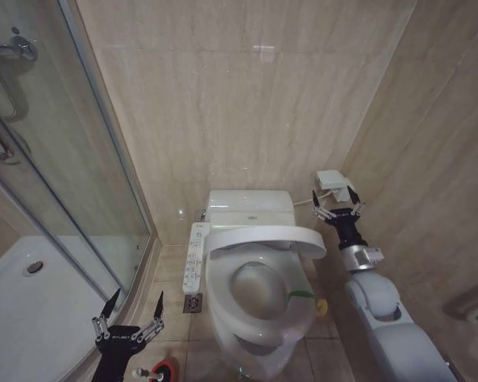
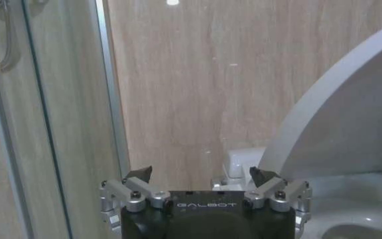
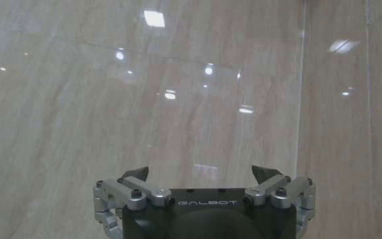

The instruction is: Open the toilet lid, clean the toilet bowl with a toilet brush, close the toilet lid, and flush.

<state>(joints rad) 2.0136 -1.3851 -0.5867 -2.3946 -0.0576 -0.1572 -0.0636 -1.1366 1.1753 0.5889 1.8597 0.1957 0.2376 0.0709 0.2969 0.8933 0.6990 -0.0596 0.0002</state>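
Toilet lid sits part-raised, tilted over the back of the toilet bowl; it isn't flat on the seat & isn't leaning on the tank either. In my left wrist view the lid rises as a big white curve just beside that tool's right-hand fingertip, not touching it afaict. Seat ring lies down on the bowl, w/ a small green mark on its right side. Control panel runs along the bowl's left edge.

My left tool hangs low, left of the bowl, near the glass shower door, fingers spread wide w/ nothing between them; same in its wrist view. Just below it on the floor is the toilet brush, white handle sticking out of its red holder; head down inside.

My right tool is up by the right wall, beside the tank, close to a small white box w/ a cable. Fingers splayed apart, holding nothing; wrist view faces bare beige wall tile.
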